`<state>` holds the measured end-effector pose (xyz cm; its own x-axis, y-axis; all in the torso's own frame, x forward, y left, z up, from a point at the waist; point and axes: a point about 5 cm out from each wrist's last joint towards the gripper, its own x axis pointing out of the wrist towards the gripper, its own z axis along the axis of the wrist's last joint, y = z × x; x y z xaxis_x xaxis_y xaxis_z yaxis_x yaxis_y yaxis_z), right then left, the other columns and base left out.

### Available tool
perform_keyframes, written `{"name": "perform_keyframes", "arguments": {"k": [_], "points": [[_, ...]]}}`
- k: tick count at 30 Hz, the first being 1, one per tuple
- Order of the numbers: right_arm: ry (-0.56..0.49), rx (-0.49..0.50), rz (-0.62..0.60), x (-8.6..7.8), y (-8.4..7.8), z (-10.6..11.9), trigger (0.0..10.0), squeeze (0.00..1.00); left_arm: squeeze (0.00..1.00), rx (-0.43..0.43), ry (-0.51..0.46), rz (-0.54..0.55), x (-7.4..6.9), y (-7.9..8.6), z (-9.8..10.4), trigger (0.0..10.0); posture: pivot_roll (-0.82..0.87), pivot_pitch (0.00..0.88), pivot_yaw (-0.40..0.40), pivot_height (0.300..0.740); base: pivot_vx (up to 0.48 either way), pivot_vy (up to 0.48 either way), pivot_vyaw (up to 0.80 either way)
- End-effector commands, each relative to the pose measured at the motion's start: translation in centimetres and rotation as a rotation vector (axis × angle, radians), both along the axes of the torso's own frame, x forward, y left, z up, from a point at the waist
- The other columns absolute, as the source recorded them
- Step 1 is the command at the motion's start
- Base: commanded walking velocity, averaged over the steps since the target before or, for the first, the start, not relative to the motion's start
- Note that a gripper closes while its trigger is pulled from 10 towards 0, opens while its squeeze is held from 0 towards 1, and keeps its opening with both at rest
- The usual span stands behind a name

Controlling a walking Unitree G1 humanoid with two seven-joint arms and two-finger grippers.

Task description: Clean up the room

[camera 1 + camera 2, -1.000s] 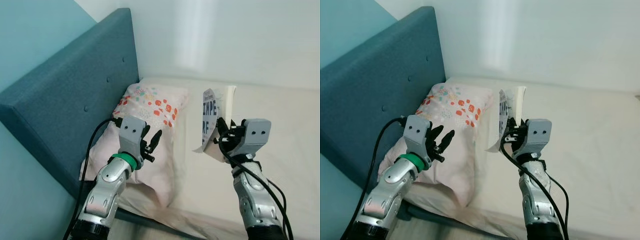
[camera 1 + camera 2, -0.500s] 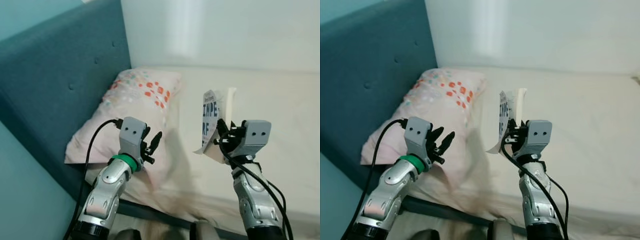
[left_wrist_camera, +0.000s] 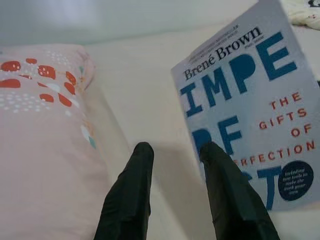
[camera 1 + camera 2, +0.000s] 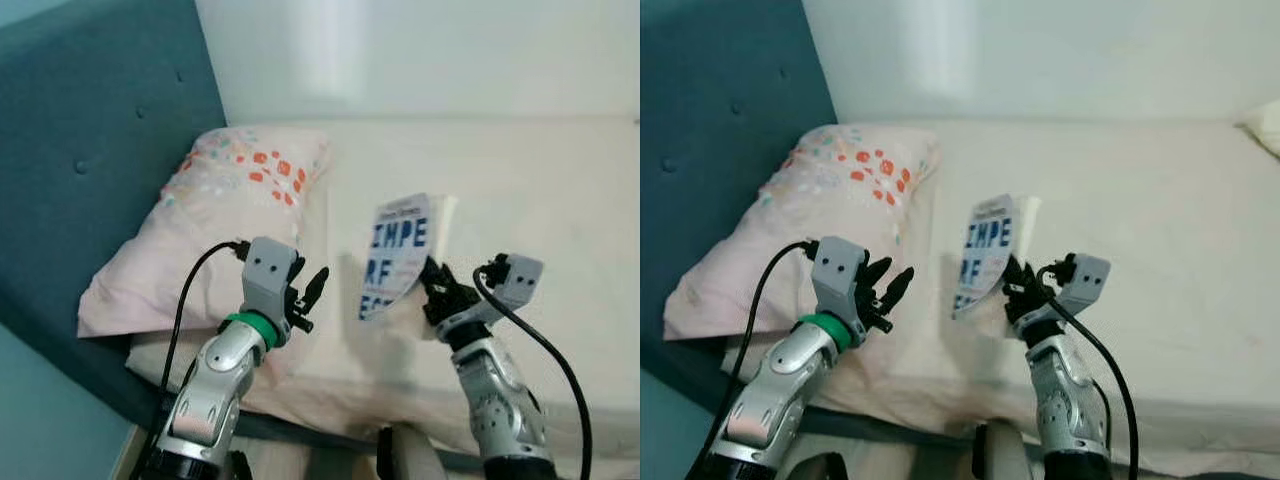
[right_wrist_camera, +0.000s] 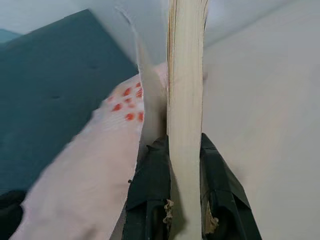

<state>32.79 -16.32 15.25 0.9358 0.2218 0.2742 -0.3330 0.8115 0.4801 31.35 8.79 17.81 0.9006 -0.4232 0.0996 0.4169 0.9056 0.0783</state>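
A paperback book (image 4: 398,255) with a pale blue cover and big blue letters is held upright above the cream bed (image 4: 540,190). My right gripper (image 4: 437,290) is shut on its lower edge; in the right wrist view the black fingers (image 5: 150,195) clamp the page block (image 5: 186,100). The book's cover (image 3: 250,110) fills much of the left wrist view. My left gripper (image 4: 312,297) is open and empty, hovering over the lower corner of the pink pillow (image 4: 200,230), left of the book.
A teal upholstered headboard (image 4: 90,110) rises on the left behind the pillow with orange spots. A pale wall (image 4: 420,50) runs behind the bed. The mattress's near edge (image 4: 330,420) is just below my arms.
The camera has swung right and down, so headboard and pillow shifted left. My right gripper has tilted the book leftward and lowered it; the cover now faces me more.
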Motion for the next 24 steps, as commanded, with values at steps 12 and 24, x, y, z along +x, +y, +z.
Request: {"name": "perform_keyframes", "arguments": {"k": [12, 24], "points": [[0.07, -0.006, 0.237, 2.3, 0.9, -0.7, 10.0, 0.0, 0.0, 0.037, 0.049, 0.095, -2.2, 3.4, 0.2, 10.0, -0.01, 0.287, 0.156, 0.595, 0.0, 0.0, 0.0], [0.097, 0.032, 0.31, 2.8, 0.0, -1.6, 10.0, 0.0, 0.0, 0.069, 0.094, 0.121, -3.9, 4.9, 0.4, 10.0, 0.06, 0.356, 0.194, 0.595, 0.0, 0.0, 0.0]]}}
